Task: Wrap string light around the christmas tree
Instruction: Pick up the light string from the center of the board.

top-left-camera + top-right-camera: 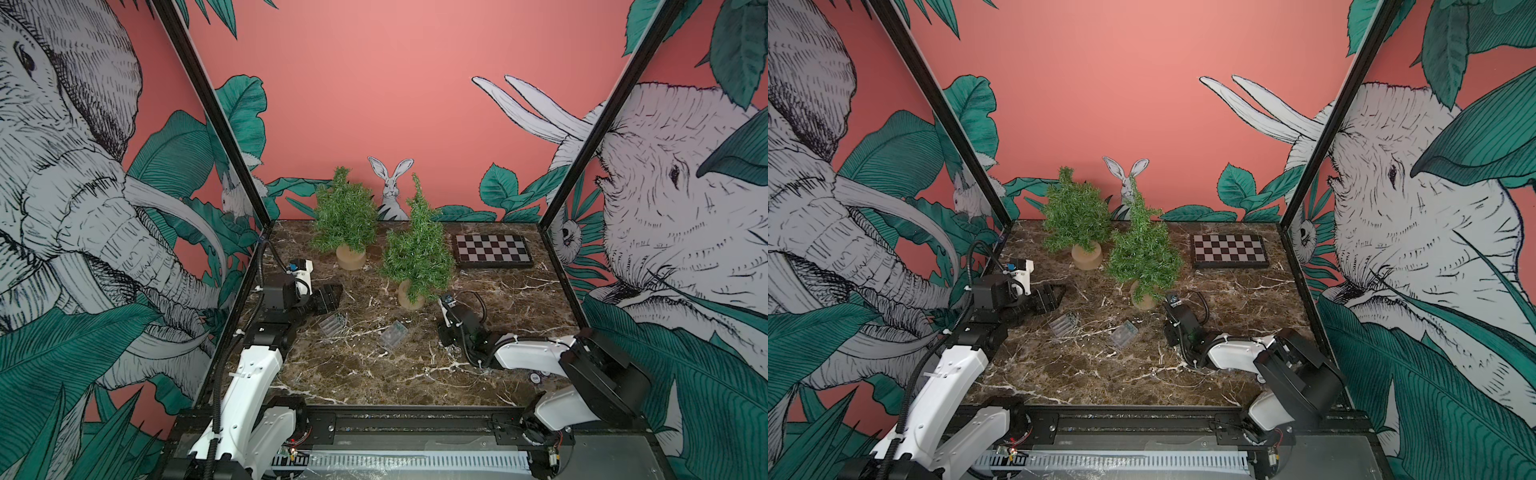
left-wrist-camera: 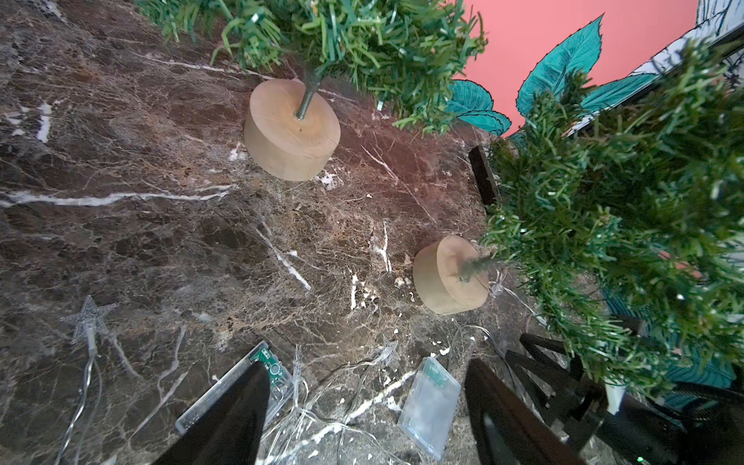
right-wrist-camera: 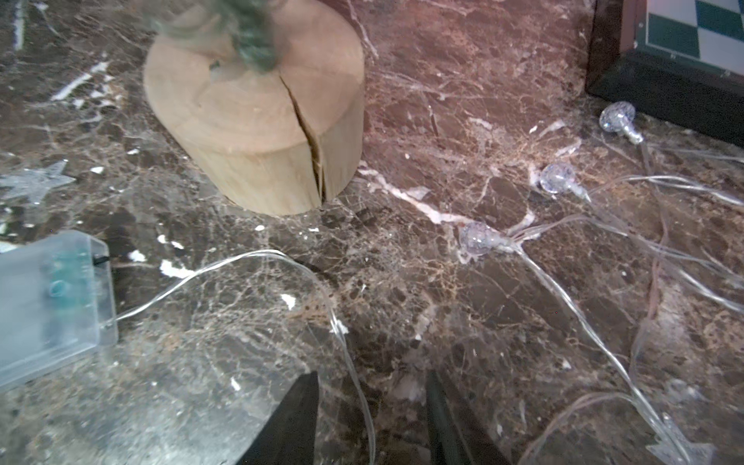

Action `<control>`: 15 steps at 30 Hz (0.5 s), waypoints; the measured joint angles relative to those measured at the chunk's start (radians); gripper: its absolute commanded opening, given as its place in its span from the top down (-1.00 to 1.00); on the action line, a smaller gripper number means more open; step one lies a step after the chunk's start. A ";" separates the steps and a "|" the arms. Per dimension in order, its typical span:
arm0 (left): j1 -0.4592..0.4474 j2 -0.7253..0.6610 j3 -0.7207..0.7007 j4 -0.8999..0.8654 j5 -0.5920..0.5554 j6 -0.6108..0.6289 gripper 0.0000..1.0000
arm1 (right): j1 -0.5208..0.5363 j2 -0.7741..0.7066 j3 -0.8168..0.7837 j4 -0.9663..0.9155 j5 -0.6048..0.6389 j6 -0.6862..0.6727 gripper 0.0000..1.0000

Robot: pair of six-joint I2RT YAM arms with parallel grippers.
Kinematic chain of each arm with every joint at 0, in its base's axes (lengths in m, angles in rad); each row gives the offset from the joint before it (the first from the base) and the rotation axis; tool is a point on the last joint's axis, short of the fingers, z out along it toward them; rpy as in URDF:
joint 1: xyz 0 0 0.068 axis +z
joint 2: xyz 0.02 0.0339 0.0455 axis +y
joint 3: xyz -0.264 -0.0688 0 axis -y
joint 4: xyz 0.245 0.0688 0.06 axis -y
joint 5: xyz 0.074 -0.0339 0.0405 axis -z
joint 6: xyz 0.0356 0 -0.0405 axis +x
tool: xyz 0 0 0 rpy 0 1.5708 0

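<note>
Wrapping was not begun: the clear-wired, globe-bulbed string light [image 3: 477,238] was strewn beside the green wood-based tree [image 1: 417,253], its wire straddled, ungripped, by the half-open right gripper [image 3: 371,374]; the left gripper [image 2: 368,366] was held wide, empty.

Free room: the marble tabletop [image 1: 374,374] lies bare along its near edge in both top views, and a bare lane runs between the wooden bases of the rear tree [image 1: 344,216] and the front tree [image 1: 417,253]. Obstacles: a clear battery box [image 1: 332,324] and a second battery box [image 1: 394,336] mid-table, the string light [image 3: 483,239] with thin wires and bulbs strewn beside the front tree's base, and the chessboard [image 1: 491,250] at the far right. Low branches of both trees overhang their bases.
</note>
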 measured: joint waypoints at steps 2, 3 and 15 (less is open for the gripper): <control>0.000 0.002 0.001 0.000 0.002 0.000 -0.57 | 0.000 0.023 0.000 0.002 -0.008 0.009 0.10; 0.000 0.004 0.001 -0.001 0.002 0.000 -0.57 | 0.000 0.031 0.000 0.004 -0.012 0.010 0.10; 0.000 0.011 0.001 -0.001 0.028 0.000 -0.57 | 0.000 0.093 0.041 0.037 -0.040 0.039 0.40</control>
